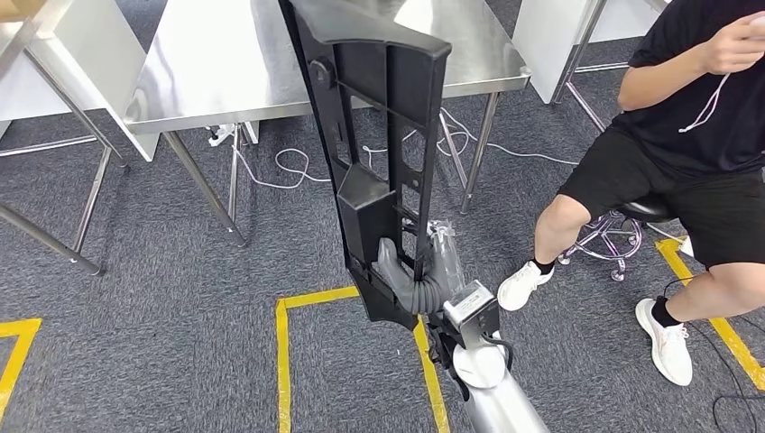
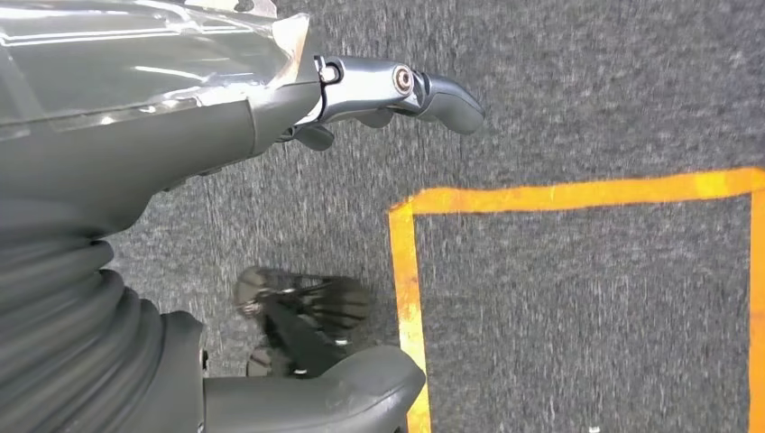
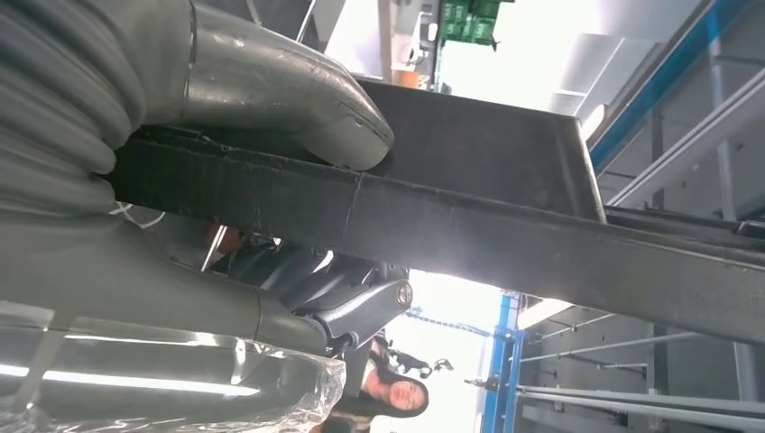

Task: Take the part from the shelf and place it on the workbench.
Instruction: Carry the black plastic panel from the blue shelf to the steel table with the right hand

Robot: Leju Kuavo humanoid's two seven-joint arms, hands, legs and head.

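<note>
The right arm (image 1: pixel 494 397) comes up from the bottom of the head view, silver and smooth, ending in a boxy wrist block and a grey ribbed cover. Its right hand (image 1: pixel 406 275) is wrapped around the lower end of the part (image 1: pixel 374 126), a long black plastic frame with ribs, cut-out windows and a raised box-shaped lump low down. The part stands nearly upright, leaning a little, its top end crossing in front of the table (image 1: pixel 225 63). In the right wrist view the thick grey thumb (image 3: pixel 298 99) presses flat on one face of a matte black bar of the part (image 3: pixel 469 225), and darker fingers (image 3: pixel 352 307) curl in on the other side, so the hold is firm (clear film covers the hand's back).

The left hand (image 2: pixel 271 117) hangs over the carpet (image 2: pixel 586 81); its glossy dark fingers (image 2: pixel 433 95) are stretched out loosely with nothing in them, and the thumb (image 2: pixel 334 388) sits well apart from them.

The carpet is grey and coarse, marked with yellow tape (image 1: pixel 298 302) in square outlines. The table is brushed steel on thin angled legs, with white cables (image 1: pixel 298 171) looped on the floor beneath. A person (image 1: pixel 686 126) in a black top and shorts sits on a stool (image 1: pixel 622 230) to the right, in white shoes, one hand raised with a white cord.
</note>
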